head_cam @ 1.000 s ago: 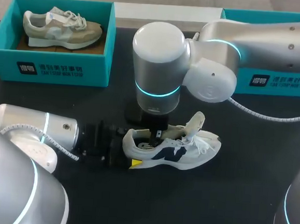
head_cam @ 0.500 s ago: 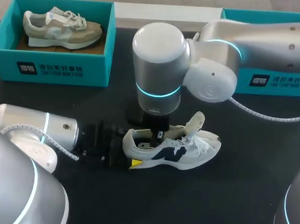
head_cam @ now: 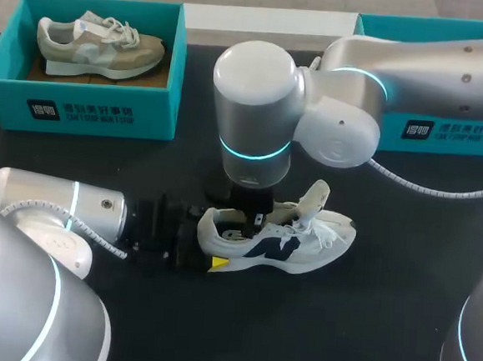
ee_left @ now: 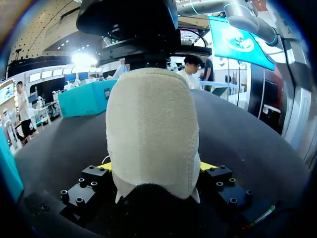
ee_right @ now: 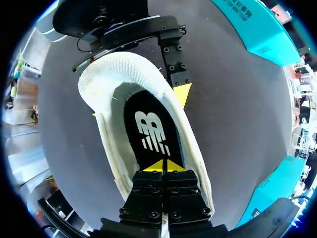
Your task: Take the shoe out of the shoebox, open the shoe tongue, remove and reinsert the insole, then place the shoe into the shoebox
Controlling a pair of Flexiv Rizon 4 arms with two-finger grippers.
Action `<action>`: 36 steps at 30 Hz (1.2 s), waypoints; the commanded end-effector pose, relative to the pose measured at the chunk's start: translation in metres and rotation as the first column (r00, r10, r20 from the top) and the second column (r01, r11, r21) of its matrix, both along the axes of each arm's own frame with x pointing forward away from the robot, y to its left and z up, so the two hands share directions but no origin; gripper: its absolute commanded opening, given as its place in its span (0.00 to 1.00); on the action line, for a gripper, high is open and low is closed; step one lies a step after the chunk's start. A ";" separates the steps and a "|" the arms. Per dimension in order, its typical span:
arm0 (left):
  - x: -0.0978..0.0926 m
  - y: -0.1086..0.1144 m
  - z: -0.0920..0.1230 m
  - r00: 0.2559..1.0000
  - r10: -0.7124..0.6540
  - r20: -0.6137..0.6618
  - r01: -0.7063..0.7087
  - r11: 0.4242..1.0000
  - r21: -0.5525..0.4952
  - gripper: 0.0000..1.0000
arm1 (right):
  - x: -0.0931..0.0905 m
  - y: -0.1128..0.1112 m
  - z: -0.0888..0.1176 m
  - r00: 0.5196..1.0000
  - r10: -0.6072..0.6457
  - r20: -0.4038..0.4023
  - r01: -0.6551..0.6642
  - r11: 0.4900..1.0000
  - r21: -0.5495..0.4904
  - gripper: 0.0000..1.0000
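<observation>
A white shoe point(head_cam: 283, 241) with a dark side logo lies on the black table, toe pointing right, its tongue point(head_cam: 316, 195) pulled up. My left gripper point(head_cam: 210, 243) comes in from the left and is shut on the heel. In the left wrist view the heel point(ee_left: 151, 134) fills the space between the fingers, with a yellow tip point(ee_left: 208, 166) touching each side. My right gripper point(ee_right: 162, 166) reaches down into the shoe's opening. It is shut, with its yellow tips together on the black insole point(ee_right: 148, 126). From above, the right arm hides most of that gripper point(head_cam: 251, 219).
A teal shoebox point(head_cam: 80, 105) at the back left holds a beige shoe point(head_cam: 97, 44). A second teal shoebox point(head_cam: 446, 130) stands at the back right, largely hidden by my right arm. Its corner point(ee_right: 252, 29) shows beside the shoe.
</observation>
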State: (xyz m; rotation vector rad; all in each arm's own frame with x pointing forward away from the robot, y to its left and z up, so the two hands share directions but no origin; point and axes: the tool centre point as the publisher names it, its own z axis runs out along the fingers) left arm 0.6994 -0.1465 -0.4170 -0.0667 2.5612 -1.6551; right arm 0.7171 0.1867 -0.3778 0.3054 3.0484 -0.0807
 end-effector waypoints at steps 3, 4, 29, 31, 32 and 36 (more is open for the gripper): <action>-0.001 0.000 -0.001 1.000 0.000 0.000 0.000 1.000 0.003 0.00 | -0.001 0.002 -0.002 0.999 -0.003 0.035 0.003 1.000 -0.004 0.23; -0.001 0.000 -0.001 1.000 0.000 0.000 0.000 1.000 0.003 0.00 | -0.001 0.002 -0.003 0.999 -0.002 0.040 0.003 1.000 -0.013 0.23; -0.001 0.000 -0.001 1.000 0.000 0.000 0.000 1.000 0.003 0.00 | 0.012 0.013 -0.030 0.992 0.034 0.118 -0.033 0.999 -0.008 0.30; -0.001 0.000 -0.001 1.000 0.000 0.000 0.000 1.000 0.003 0.00 | 0.012 0.014 -0.035 0.995 0.040 0.096 -0.039 0.999 -0.009 0.23; -0.001 0.000 -0.001 1.000 0.000 0.000 0.000 1.000 0.003 0.00 | 0.011 0.015 -0.038 0.995 0.041 0.091 -0.040 0.999 -0.006 0.07; -0.001 0.000 -0.001 1.000 0.000 0.000 0.000 1.000 0.003 0.00 | 0.006 0.017 -0.039 0.997 0.050 0.064 -0.050 0.999 -0.005 0.00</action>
